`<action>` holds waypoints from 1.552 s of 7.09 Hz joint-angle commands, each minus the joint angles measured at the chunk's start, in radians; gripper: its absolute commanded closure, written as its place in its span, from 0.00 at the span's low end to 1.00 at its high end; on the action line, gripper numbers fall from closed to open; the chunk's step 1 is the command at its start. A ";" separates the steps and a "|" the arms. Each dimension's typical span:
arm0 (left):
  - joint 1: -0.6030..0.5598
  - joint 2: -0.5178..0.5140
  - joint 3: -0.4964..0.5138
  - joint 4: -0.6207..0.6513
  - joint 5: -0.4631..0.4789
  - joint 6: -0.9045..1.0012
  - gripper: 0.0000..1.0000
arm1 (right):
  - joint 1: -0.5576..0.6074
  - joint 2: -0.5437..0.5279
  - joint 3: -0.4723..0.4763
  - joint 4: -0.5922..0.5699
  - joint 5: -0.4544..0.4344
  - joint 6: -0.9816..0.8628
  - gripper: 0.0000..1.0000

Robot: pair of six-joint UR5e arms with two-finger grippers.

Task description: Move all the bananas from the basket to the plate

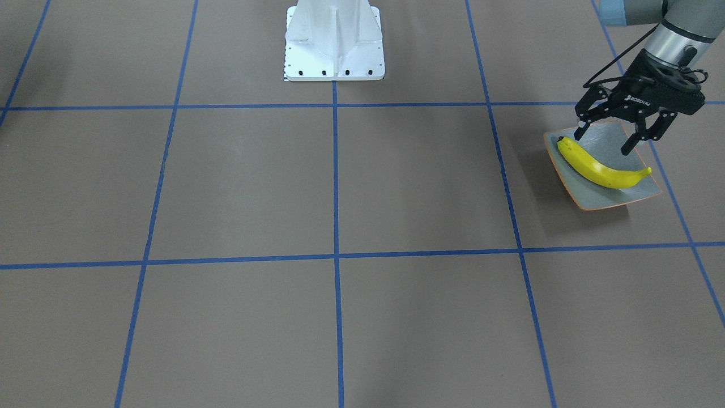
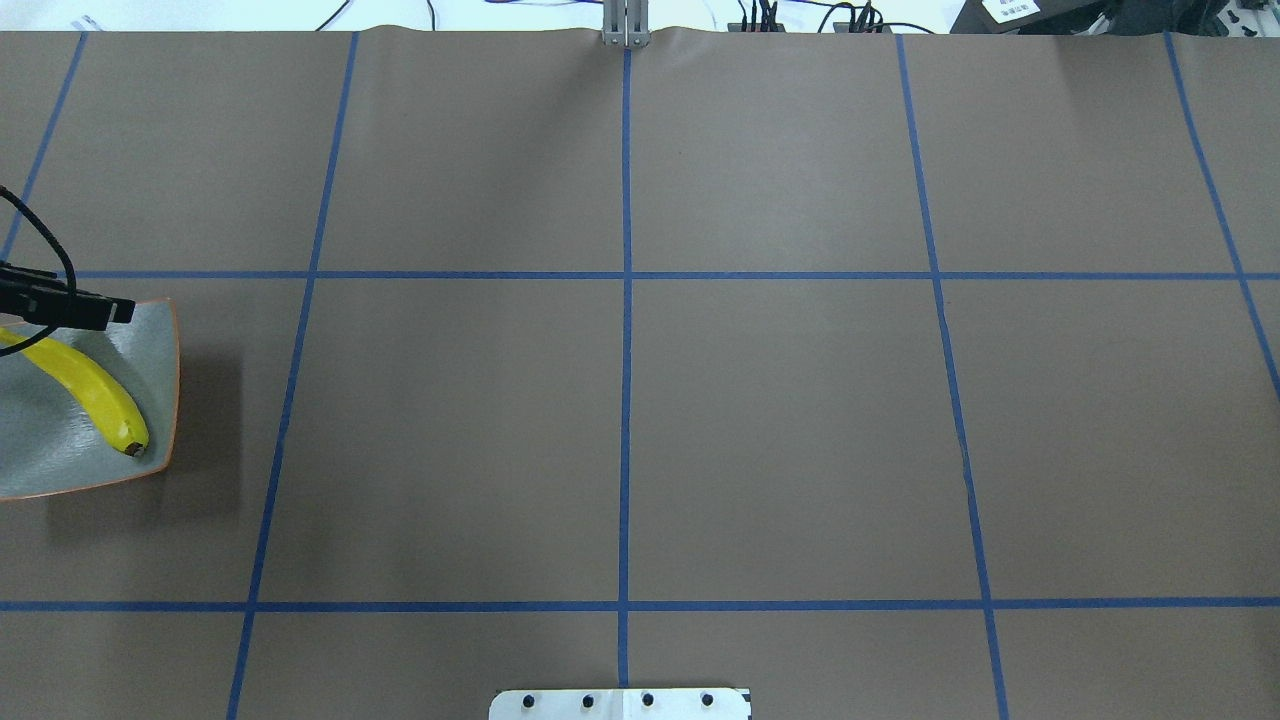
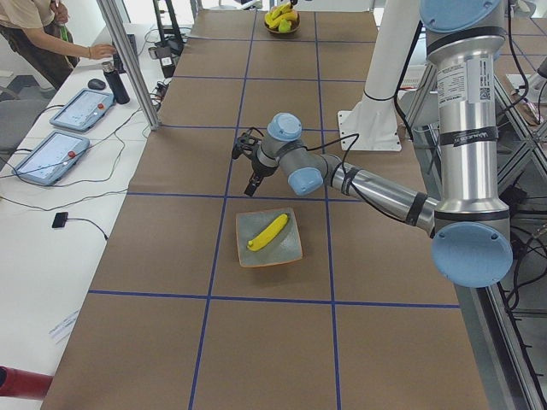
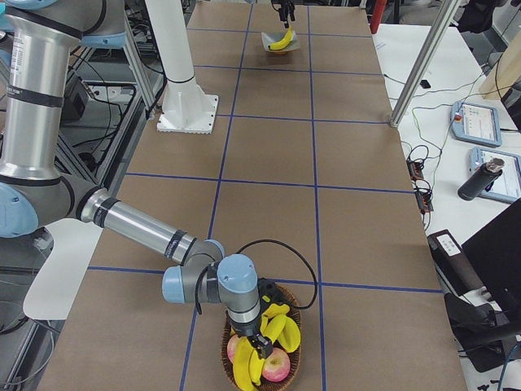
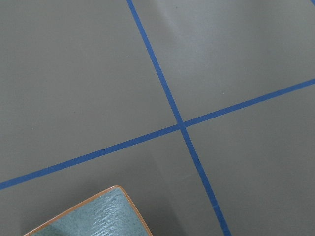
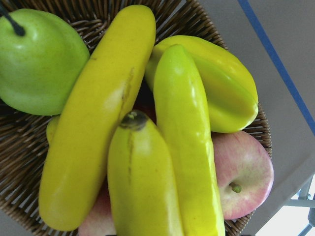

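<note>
Yellow on grey-green: one banana (image 1: 600,170) lies corner to corner across the plate (image 1: 620,196), the way its length fits best. Right above the plate hangs our left claw (image 1: 601,144), spread wide and empty, raised clear of the fruit with one tip near the dark-tipped end; we judge it is simply out of the way. Well away from the plate, at the table's opposite end, stands the basket (image 6: 197,24), more bananas (image 6: 98,123) heaped beside a pear (image 6: 39,59) and over an apple (image 6: 243,172). Our right claw (image 4: 259,346) hangs low over that heap, presumably for the next one; it is spread wide.
</note>
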State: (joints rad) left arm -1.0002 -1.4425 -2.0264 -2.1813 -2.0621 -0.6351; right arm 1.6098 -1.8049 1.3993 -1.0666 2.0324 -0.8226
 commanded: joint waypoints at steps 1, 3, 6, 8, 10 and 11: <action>0.000 0.001 0.000 0.000 -0.001 0.000 0.00 | -0.001 -0.001 -0.002 -0.003 0.005 0.003 0.24; 0.002 0.001 0.002 0.000 -0.001 0.000 0.00 | -0.002 -0.007 -0.002 -0.003 0.005 0.002 0.25; 0.000 0.002 0.002 0.000 -0.001 0.000 0.00 | -0.007 -0.016 -0.003 -0.004 0.026 0.002 0.15; 0.002 0.005 0.003 0.000 -0.001 0.000 0.00 | -0.011 -0.017 -0.009 -0.003 0.026 0.002 0.16; 0.002 0.005 0.002 0.000 -0.001 0.000 0.00 | -0.013 -0.018 -0.017 -0.003 0.026 -0.003 0.36; 0.002 0.005 0.002 0.000 -0.001 0.000 0.00 | -0.014 -0.018 -0.017 -0.001 0.026 -0.003 0.53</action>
State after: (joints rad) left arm -0.9987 -1.4374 -2.0247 -2.1813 -2.0632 -0.6351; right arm 1.5969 -1.8223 1.3843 -1.0688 2.0586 -0.8244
